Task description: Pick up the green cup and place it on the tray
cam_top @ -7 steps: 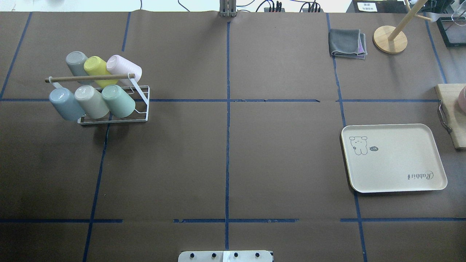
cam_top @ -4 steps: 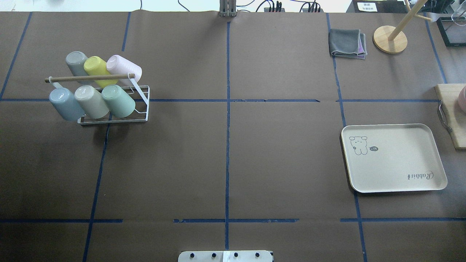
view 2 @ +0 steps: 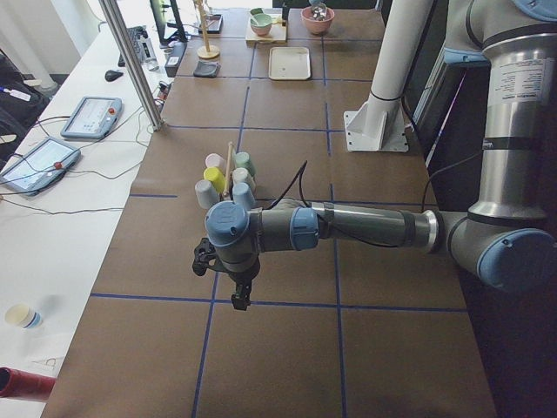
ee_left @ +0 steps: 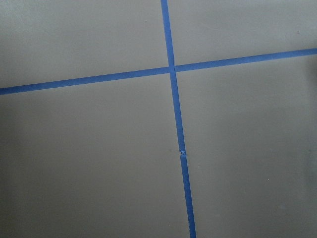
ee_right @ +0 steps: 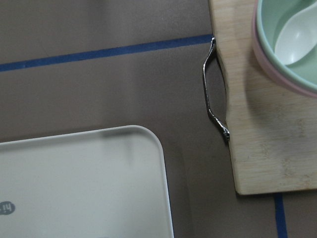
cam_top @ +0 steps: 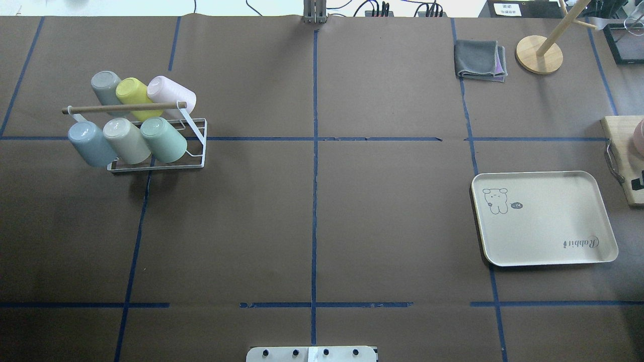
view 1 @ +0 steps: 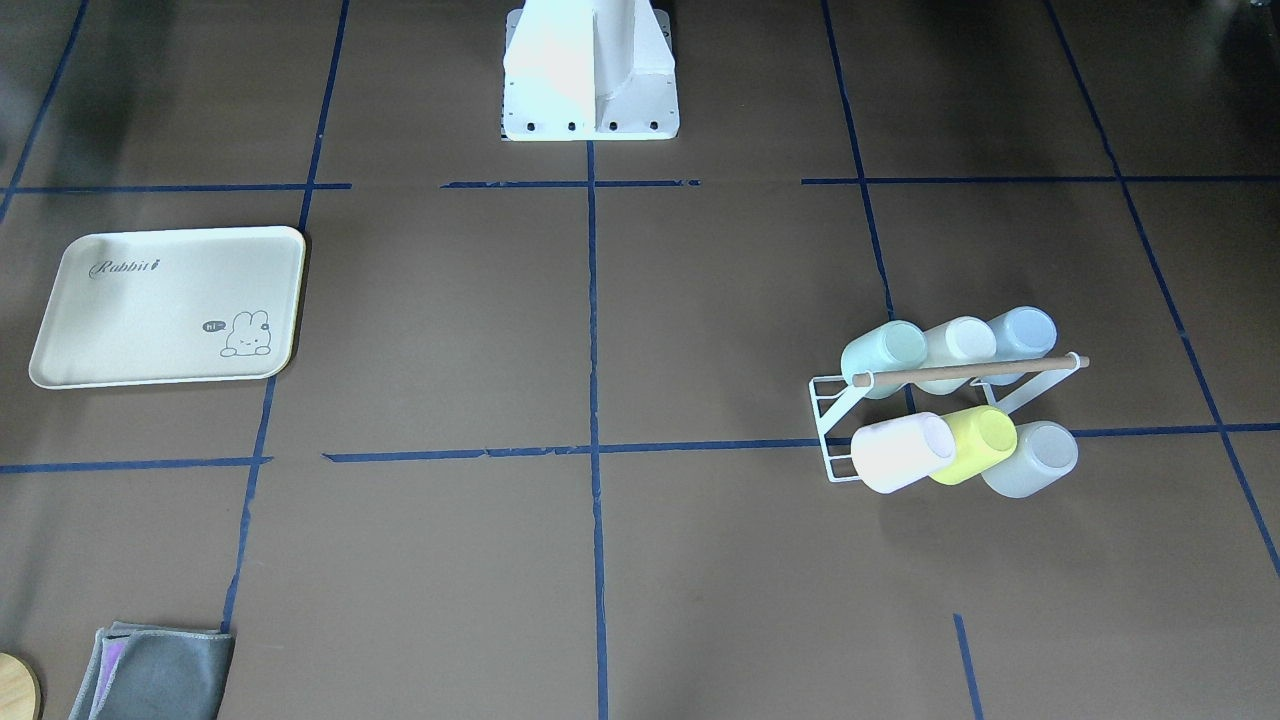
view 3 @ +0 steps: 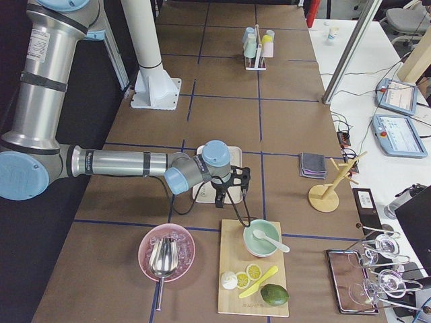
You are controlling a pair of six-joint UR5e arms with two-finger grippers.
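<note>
The green cup (cam_top: 163,140) lies tilted on a white wire rack (cam_top: 197,151) at the table's left, at the right end of the rack's near row. It also shows in the front view (view 1: 884,354). The cream tray (cam_top: 543,226) with "Rabbit" script lies bare at the right, and its corner shows in the right wrist view (ee_right: 79,183). My left gripper (view 2: 237,299) hangs over bare table, well short of the rack. My right gripper (view 3: 226,198) hovers between the tray and a cutting board. Both grippers are open.
The rack also holds blue, cream, grey, yellow-green and pink cups. A wooden cutting board (ee_right: 267,139) with a metal handle and a green bowl (ee_right: 292,39) lies right of the tray. A folded grey cloth (cam_top: 479,60) and a wooden stand (cam_top: 539,54) sit at the far right.
A small dark part of my right gripper has come into the overhead view at the right edge, over the cutting board. The cups and the tray have not moved.
</note>
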